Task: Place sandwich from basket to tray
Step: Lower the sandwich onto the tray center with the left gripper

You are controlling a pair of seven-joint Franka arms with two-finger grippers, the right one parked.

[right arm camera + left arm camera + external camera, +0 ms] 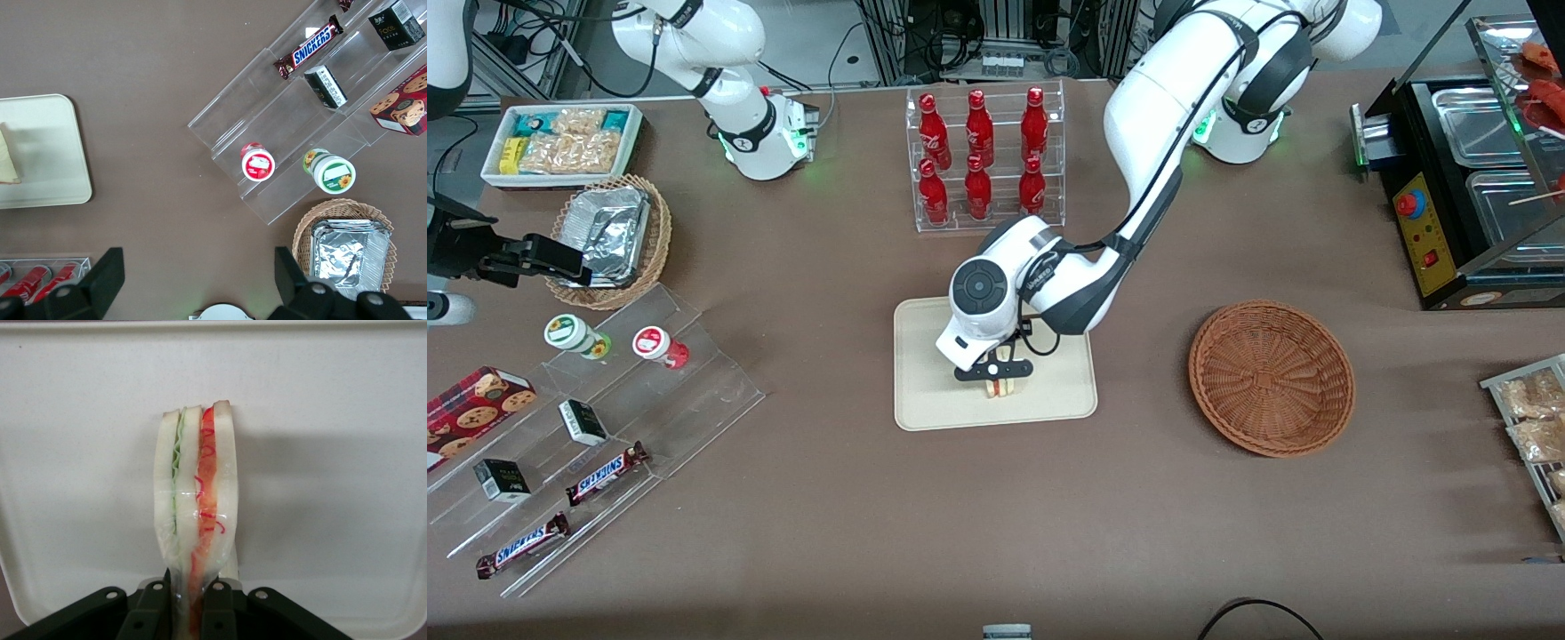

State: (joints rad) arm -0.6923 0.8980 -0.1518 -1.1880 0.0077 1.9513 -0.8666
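Observation:
My left gripper (996, 372) hangs over the middle of the cream tray (934, 391), shut on the sandwich (1003, 387). In the left wrist view the two dark fingers (223, 607) pinch the clear-wrapped wedge (197, 493) at one end; its pale bread with green and red filling stands edge-up against the tray (333, 453). Whether it touches the tray floor I cannot tell. The right wrist view shows a corner of the sandwich (8, 167) on the tray (47, 147). The reddish-brown wicker basket (1272, 378) sits empty toward the working arm's end of the table.
A clear rack of red bottles (984, 160) stands farther from the front camera than the tray. Toward the parked arm's end are a tan basket with foil (609, 240), a white bin of snacks (560, 142) and an acrylic stand with candy bars (596, 427). A black food warmer (1476, 178) stands past the basket.

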